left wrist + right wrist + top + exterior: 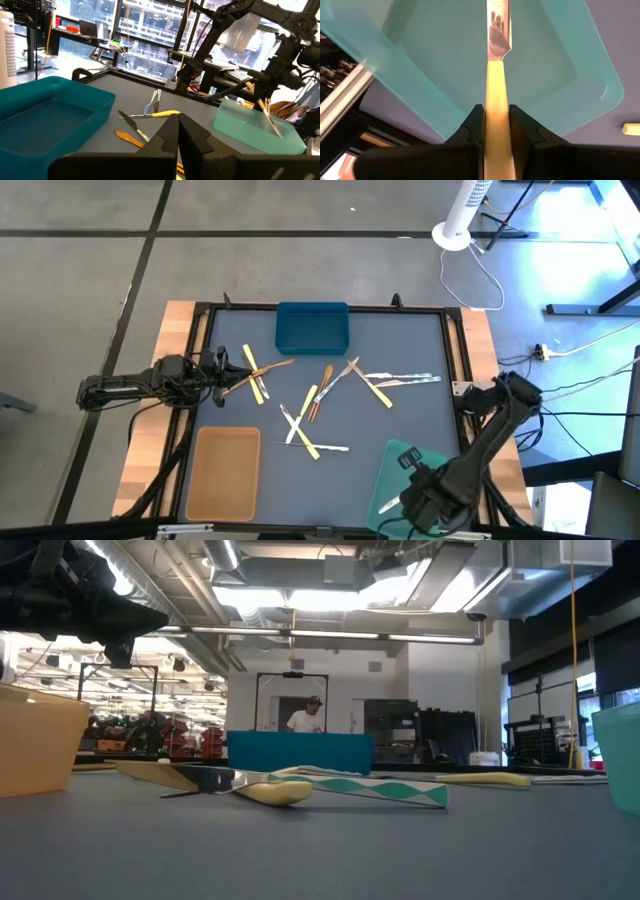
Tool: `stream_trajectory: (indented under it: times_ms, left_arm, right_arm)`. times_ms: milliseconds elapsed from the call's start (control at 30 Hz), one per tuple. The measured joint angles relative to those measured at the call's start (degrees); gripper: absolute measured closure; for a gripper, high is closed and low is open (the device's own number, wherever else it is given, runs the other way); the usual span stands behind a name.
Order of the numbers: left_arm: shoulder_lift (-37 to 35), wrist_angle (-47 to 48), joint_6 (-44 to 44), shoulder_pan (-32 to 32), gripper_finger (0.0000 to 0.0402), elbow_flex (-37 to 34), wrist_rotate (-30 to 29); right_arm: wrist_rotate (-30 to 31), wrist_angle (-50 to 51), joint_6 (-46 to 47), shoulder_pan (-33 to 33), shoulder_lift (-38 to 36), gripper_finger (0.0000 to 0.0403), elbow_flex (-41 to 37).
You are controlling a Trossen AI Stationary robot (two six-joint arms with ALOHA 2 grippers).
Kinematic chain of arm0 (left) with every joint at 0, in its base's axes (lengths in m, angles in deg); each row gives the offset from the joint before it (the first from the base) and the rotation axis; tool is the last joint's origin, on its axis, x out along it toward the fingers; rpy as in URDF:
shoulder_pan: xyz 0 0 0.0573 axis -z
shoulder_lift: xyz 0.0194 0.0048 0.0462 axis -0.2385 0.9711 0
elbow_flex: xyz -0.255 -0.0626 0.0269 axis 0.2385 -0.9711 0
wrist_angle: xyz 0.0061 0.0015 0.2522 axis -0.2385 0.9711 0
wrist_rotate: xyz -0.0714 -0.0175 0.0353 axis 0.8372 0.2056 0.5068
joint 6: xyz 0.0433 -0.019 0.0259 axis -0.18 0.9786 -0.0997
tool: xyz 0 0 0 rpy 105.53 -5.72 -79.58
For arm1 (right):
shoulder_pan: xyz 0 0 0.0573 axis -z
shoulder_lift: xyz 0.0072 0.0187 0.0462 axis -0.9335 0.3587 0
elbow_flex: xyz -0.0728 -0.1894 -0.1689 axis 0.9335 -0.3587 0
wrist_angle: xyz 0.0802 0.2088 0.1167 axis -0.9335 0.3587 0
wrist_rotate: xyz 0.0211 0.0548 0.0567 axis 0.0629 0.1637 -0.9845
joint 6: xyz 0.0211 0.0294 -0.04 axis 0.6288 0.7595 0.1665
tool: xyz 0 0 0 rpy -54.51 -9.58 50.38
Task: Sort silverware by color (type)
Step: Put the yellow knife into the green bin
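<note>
The right gripper (495,125) is clamped on a yellow-handled knife (496,75), the pale handle pinched between both fingers and the silvery blade pointing out over the green tray (560,60); the right arm bends down from the table's right edge so the wrist hangs over that tray at the near right corner (400,470). The left gripper (177,132) is closed on nothing, its fingertips pressed together; the left arm lies stretched in from the left edge, well above the table and nearly level, its tip near a crossed pair of utensils (255,372). The rest of the silverware (330,405) lies scattered across the middle of the grey mat, silvery, yellow and brown pieces overlapping; the blue tray (312,327) sits at the far edge; the tan tray (225,472) rests at the near left. A person (305,716) stands far off in the room behind.
</note>
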Motion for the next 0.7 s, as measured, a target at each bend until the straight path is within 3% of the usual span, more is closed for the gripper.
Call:
stream_trajectory:
  times_ms: [533, 700]
  left_arm:
    - [-0.02, 0.0, 0.02, -0.01, 0.0401, -0.02, 0.0]
    - [0.0, 0.0, 0.02, 0.0, 0.0401, 0.0, 0.0]
  right_arm:
    - [-0.51, -2.68, 0.97, -0.04, 4.16, 0.0365, 0.0]
    - [0.86, -1.71, 1.15, -0.04, 4.16, 0.0337, 0.0]
